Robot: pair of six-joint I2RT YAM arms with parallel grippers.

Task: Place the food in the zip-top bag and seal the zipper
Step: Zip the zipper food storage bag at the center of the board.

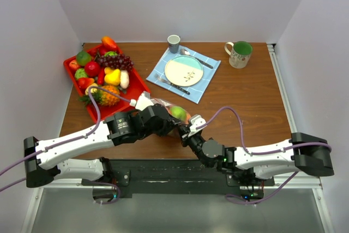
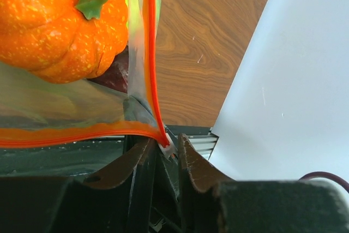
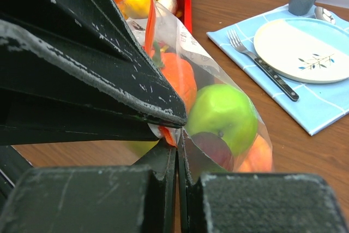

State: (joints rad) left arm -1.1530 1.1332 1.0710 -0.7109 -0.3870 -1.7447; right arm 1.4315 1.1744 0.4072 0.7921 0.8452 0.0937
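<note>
Sealing step, I judge: right hand [image 3: 177,143] pinches one zipper [image 2: 152,53] corner and left hand is closing on it, the zip-top bag [image 3: 234,88] (pumpkin [image 2: 49,20], green apple [image 3: 221,113] inside) just beyond them. Next, one should slide along the strip.

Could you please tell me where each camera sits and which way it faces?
Top external: above and behind the bases, looking down on the table; both arms show, meeting at the zip-top bag.
Left wrist: on the left arm, facing the zipper and orange toy pumpkin past the left claw.
Right wrist: low, facing the plate; right claw and left claw show.
Shared: both wrist views see the pinched zipper.
</note>
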